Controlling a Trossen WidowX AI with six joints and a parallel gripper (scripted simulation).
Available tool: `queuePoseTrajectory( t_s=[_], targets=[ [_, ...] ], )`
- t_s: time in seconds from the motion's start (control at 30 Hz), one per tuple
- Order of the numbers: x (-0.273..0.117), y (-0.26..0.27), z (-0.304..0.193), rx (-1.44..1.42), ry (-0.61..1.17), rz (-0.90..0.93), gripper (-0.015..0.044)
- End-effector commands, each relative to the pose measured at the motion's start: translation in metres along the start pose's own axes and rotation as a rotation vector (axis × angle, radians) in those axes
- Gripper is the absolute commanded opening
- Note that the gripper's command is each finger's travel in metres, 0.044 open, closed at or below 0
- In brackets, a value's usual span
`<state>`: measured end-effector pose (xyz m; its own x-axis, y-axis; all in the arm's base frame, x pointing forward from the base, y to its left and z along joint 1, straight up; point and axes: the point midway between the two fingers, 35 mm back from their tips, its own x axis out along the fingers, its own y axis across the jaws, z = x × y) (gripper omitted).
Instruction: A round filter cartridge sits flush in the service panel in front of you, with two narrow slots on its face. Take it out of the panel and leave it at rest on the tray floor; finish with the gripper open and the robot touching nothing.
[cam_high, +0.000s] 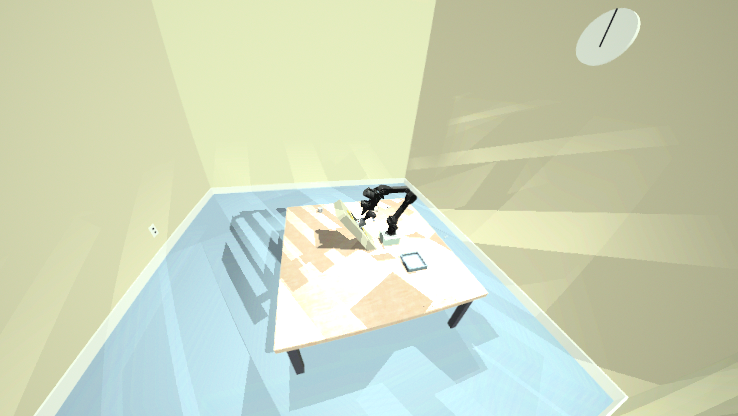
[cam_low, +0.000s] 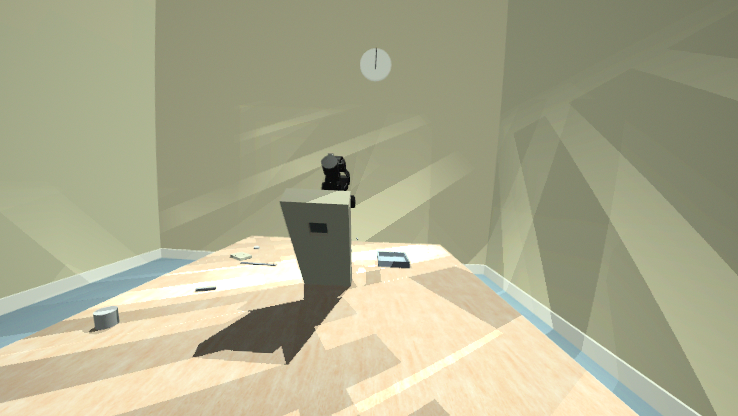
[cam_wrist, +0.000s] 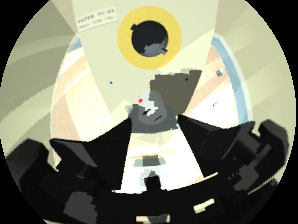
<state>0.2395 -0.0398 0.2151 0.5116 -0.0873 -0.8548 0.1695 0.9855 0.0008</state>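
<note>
Filter cartridge (cam_wrist: 158, 120) shows outside the panel (cam_high: 339, 206) (cam_low: 328, 253) (cam_wrist: 102, 57), against the sun-patched table (cam_high: 320, 330) (cam_low: 206, 382) (cam_wrist: 67, 100), pincer (cam_high: 365, 220) (cam_wrist: 154, 119) wide, pale walls (cam_high: 310, 77) (cam_low: 232, 51) (cam_wrist: 30, 65) around.

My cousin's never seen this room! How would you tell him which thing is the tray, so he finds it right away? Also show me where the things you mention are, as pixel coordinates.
Find the big wooden table (cam_high: 392, 299) (cam_low: 248, 356), then the tall slanted panel (cam_high: 356, 227) (cam_low: 325, 253) standing on it. The tray (cam_high: 404, 261) (cam_low: 393, 266) lies on the tabletop near the robot's foot. It's the low, open, squarish box with blue-gray walls, unlike the solid, round gray cylinder (cam_low: 105, 318).
</note>
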Motion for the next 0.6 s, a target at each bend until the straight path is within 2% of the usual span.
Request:
queuePoseTrajectory(
  t_s=[0.0,0.57],
  targets=[
    [0.009,0.001,0.0,-0.008,0.008,0.004,0.0305],
    [0.035,0.001,-0.001,-0.008,0.006,0.004,0.0305]
  ],
)
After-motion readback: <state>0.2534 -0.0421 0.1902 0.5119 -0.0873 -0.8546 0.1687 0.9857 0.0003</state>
